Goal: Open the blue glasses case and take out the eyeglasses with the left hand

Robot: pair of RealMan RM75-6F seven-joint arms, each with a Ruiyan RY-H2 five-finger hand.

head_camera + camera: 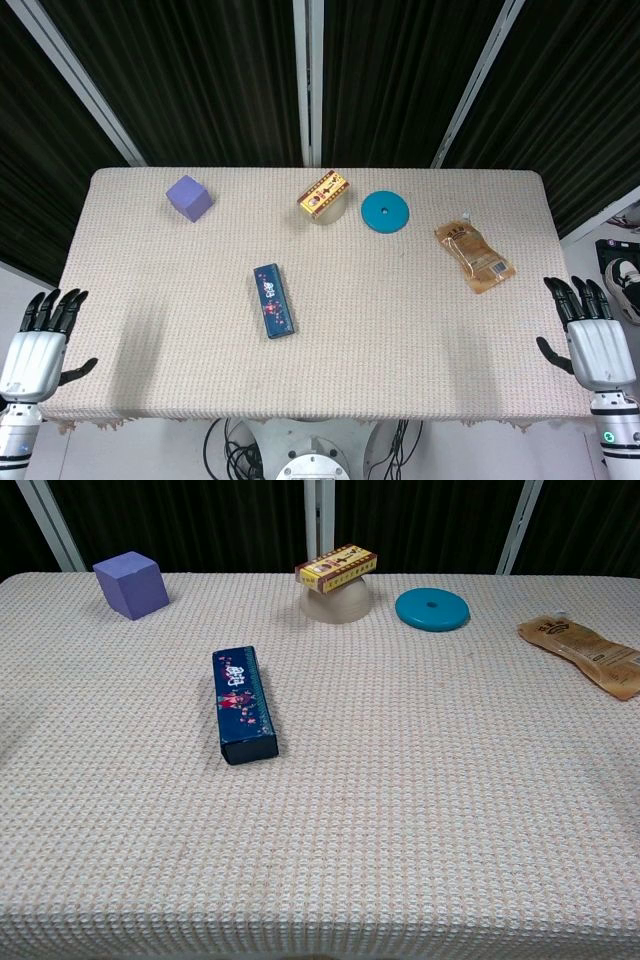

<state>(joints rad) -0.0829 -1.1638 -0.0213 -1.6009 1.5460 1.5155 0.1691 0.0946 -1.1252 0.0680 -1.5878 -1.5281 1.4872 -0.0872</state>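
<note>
The blue glasses case (273, 300) lies closed on the table, a long dark-blue box with small red and white print on its lid; the chest view shows the case (242, 705) left of centre. No eyeglasses are visible. My left hand (40, 345) hovers off the table's left front corner, fingers apart and empty, well to the left of the case. My right hand (592, 335) is off the right front edge, fingers spread and holding nothing. Neither hand appears in the chest view.
A purple cube (189, 197) sits at the back left. A yellow box (324, 192) rests on an upturned beige bowl (338, 602) at the back centre, a teal disc (386, 211) beside it. A brown pouch (474, 256) lies at the right.
</note>
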